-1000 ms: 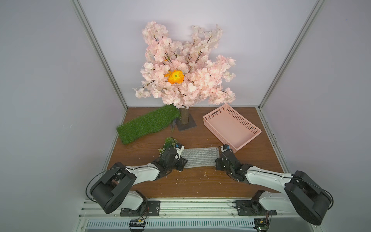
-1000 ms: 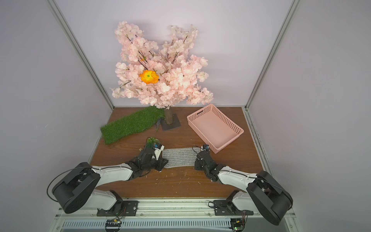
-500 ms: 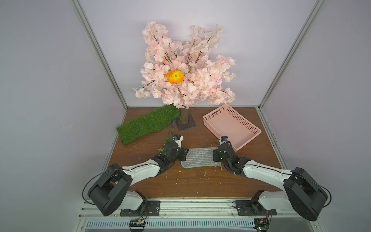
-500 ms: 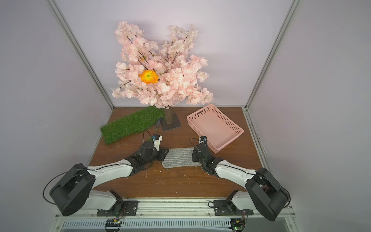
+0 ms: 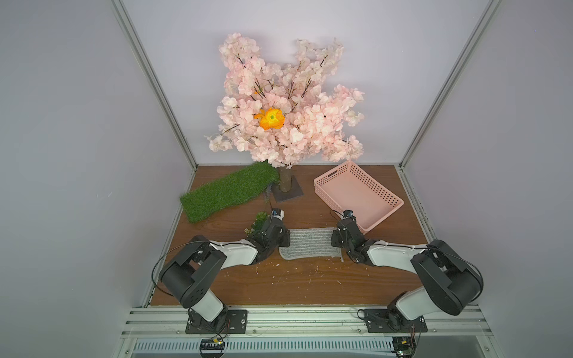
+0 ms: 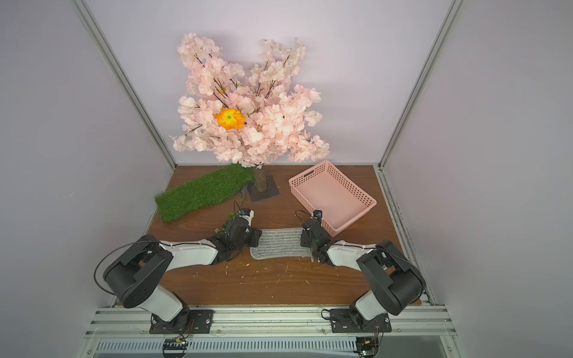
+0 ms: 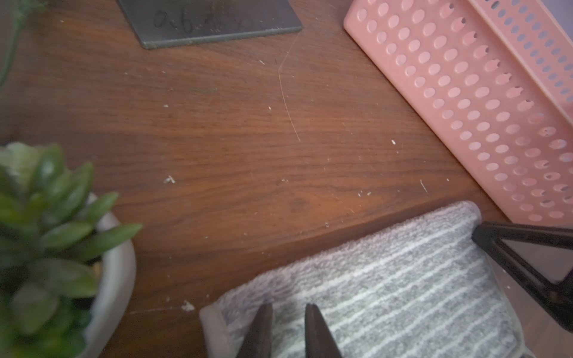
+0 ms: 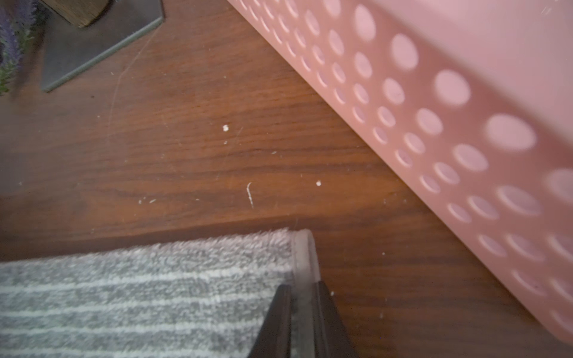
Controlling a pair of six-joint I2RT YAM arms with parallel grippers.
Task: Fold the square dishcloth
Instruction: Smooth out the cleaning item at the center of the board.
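Observation:
The square dishcloth [image 5: 310,243] [image 6: 280,245] is grey with thin whitish stripes. It lies doubled over on the wooden table, and a strip of its lower layer shows along the near edge. My left gripper [image 5: 286,240] [image 7: 288,310] is shut on its left end, just inside the pale hem. My right gripper [image 5: 333,240] [image 8: 302,291] is shut on the hem at its right end. Both pinch points sit near the cloth's far edge [image 7: 387,294] [image 8: 139,294]. The right gripper's black fingers [image 7: 527,263] show in the left wrist view.
A pink perforated basket [image 5: 384,214] [image 8: 434,124] stands just beyond my right gripper. A small potted succulent [image 5: 260,220] [image 7: 46,232] sits close to my left gripper. Farther back are a green grass mat [image 5: 226,193] and a blossom tree [image 5: 285,111] on a dark base plate [image 5: 293,193]. White crumbs dot the table.
Both grippers have moved away from the table's front edge toward the far side, carrying the cloth's edge over the rest of it. The cloth's far edge now lies straighter.

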